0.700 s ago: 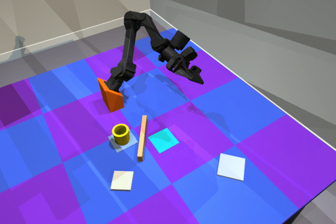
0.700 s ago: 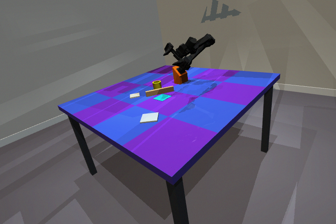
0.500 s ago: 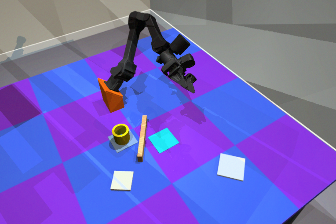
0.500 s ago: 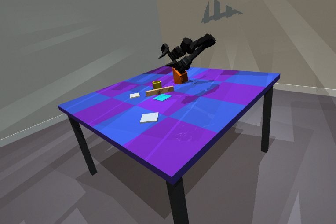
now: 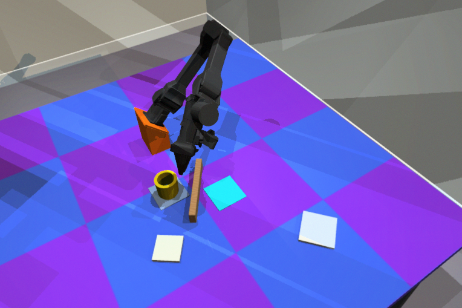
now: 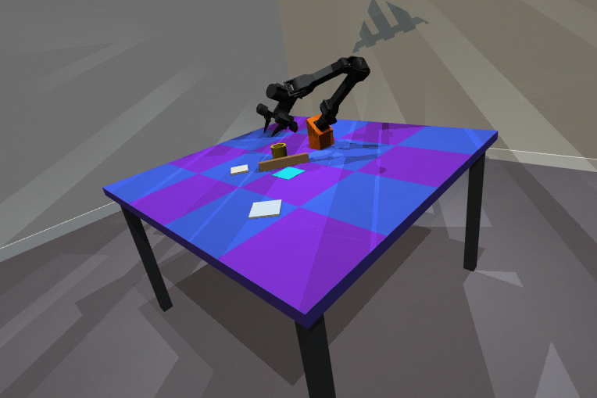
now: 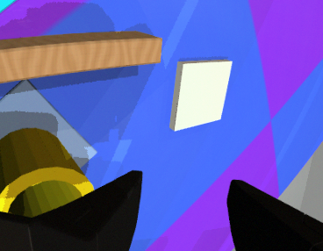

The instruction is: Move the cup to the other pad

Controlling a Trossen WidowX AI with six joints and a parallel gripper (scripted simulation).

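Observation:
The yellow cup (image 5: 167,191) (image 6: 278,152) (image 7: 32,151) stands upright on the grey-blue pad (image 5: 182,193) (image 7: 25,98). No marbles can be made out inside its dark opening. The cyan pad (image 5: 225,192) (image 6: 288,173) (image 7: 3,4) lies bare on the other side of the wooden bar. My gripper (image 5: 181,172) (image 6: 269,133) (image 7: 185,186) is partly open, with nothing between its fingertips. It points down above the table near the cup; in the wrist view the cup is at the lower left, beside and partly behind the left finger.
A wooden bar (image 5: 195,190) (image 6: 284,162) (image 7: 82,59) stands between the two pads. A cream tile (image 5: 167,248) (image 6: 239,170) (image 7: 201,94) and a larger white tile (image 5: 318,229) (image 6: 265,209) lie flat on the table. An orange block (image 5: 156,140) (image 6: 320,138) is at the arm's base.

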